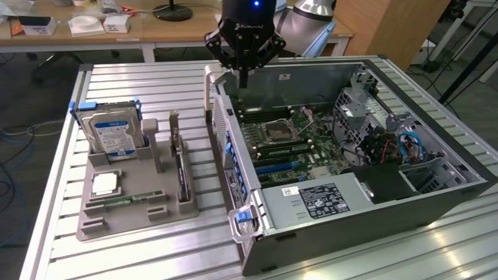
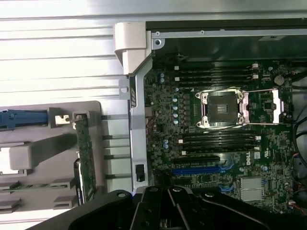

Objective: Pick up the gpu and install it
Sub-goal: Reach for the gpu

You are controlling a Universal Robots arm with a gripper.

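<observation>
Exterior view, gripper (image 1: 242,79) closed tight and holding nothing, hovering over one end of the open computer case (image 1: 374,227), gpu (image 1: 183,178) standing on edge in the grey holder (image 1: 128,224), near the hard drive (image 1: 113,135), well apart from the gripper

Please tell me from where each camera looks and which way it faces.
Exterior view: off the arm, raised, looking down at a slant on the table, the open case and the holder; the gripper hangs above the case's far edge.
Wrist view: on the wrist, looking straight down into the case; part of the dark gripper shows.
Both share: the CPU socket and the gpu standing in the holder.
</observation>
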